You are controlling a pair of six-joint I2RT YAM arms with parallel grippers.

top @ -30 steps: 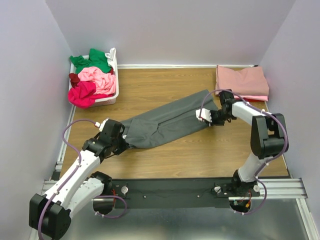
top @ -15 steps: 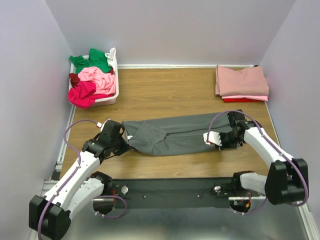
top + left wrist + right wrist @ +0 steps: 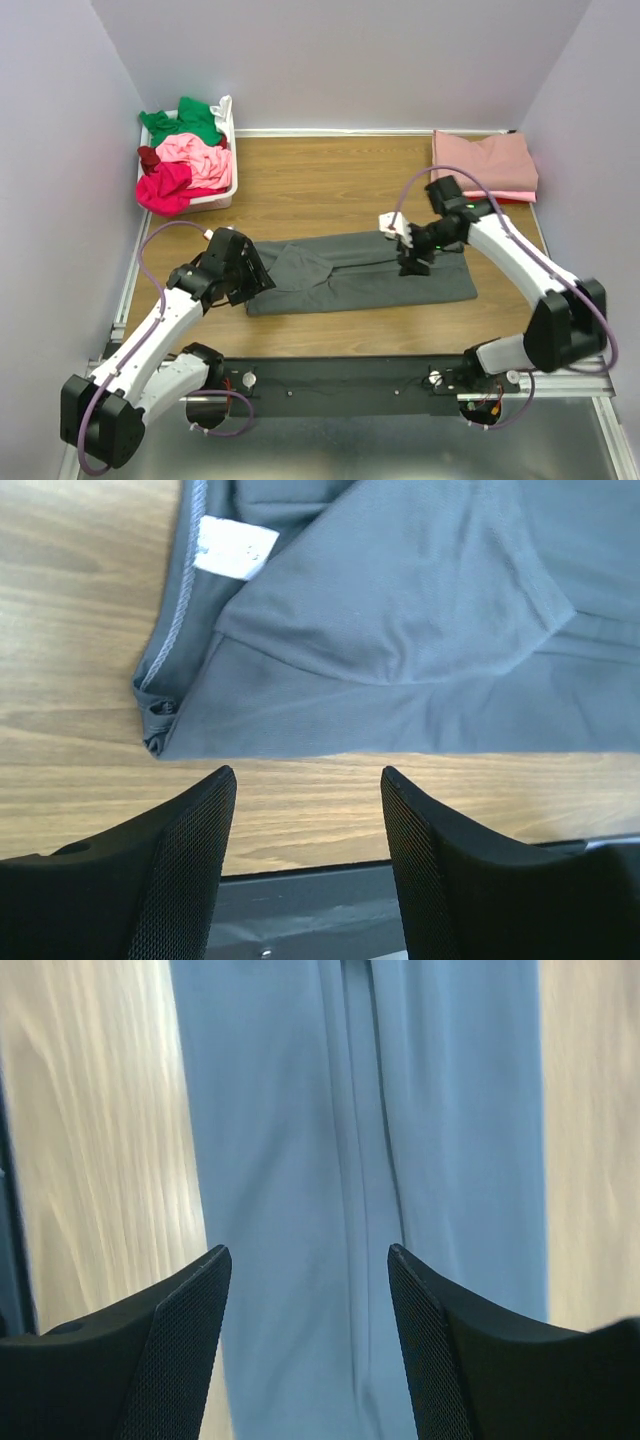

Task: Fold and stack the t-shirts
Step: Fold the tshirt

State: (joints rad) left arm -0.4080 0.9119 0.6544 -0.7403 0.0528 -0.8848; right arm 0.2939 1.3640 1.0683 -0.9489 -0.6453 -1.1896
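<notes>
The dark grey t-shirt (image 3: 360, 272) lies flat on the wooden table (image 3: 320, 180), folded into a long band that runs from left to right in the near middle part, not far from the arm bases. In the left wrist view you see its left end (image 3: 400, 610): one layer is folded over another with a slanted edge, and a small white label (image 3: 237, 548) shows near the seam at the corner. The left gripper (image 3: 250, 280) hangs over this left end, and its fingers (image 3: 180, 870) are apart with nothing between them, only the near edge of the shirt and bare wood below. The right gripper (image 3: 412, 260) is over the right half of the band. In its own view (image 3: 308, 1255) the fingers are also apart and hold nothing (this picture is a little blurred, but you can see the cloth (image 3: 300, 1110) with a long crease running down the middle under them). Going further out, at the back left corner stands a white basket (image 3: 232, 150) with crumpled shirts inside: a green one (image 3: 190, 120) at the back, a light pink one (image 3: 195, 152), a maroon one (image 3: 148, 157) and a magenta one (image 3: 165, 185) hanging over the front rim. At the back right a dusty rose shirt (image 3: 483, 160) lies folded, well apart from the grey one.
</notes>
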